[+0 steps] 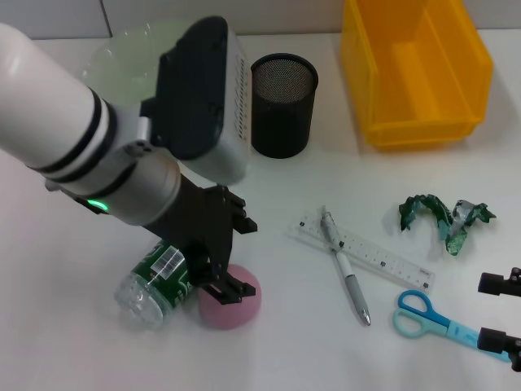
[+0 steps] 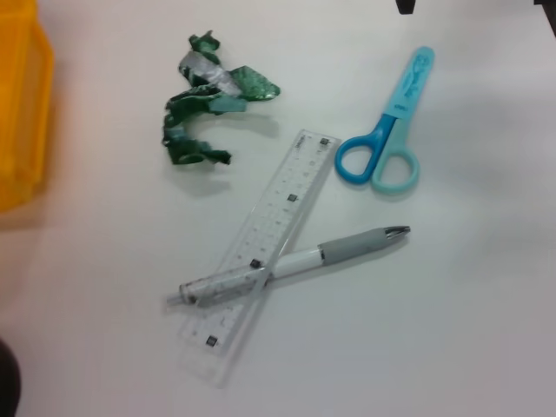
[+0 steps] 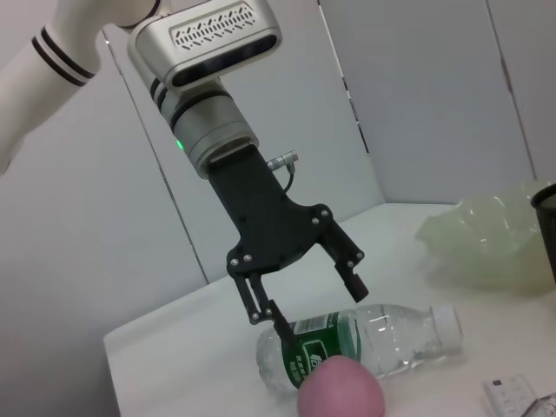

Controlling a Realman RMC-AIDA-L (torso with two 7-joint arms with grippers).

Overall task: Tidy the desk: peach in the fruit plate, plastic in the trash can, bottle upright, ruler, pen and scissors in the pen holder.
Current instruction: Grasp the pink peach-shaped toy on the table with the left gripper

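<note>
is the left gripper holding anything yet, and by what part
Nothing held: the left gripper hangs open above the lying bottle and peach; the right gripper is empty.

Pink peach (image 1: 232, 303); green-labelled clear bottle (image 1: 155, 281); blue scissors (image 1: 431, 319); yellow bin (image 1: 415, 69).

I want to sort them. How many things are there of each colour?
Green: 3, bottle, plastic, fruit plate
Pink: 1, peach
Blue: 1, scissors
Clear: 1, ruler
White: 1, pen
Black: 1, pen holder
Yellow: 1, trash can
Total: 9

White arm (image 1: 49, 98), black-banded; black end effector (image 3: 308, 300).
</note>
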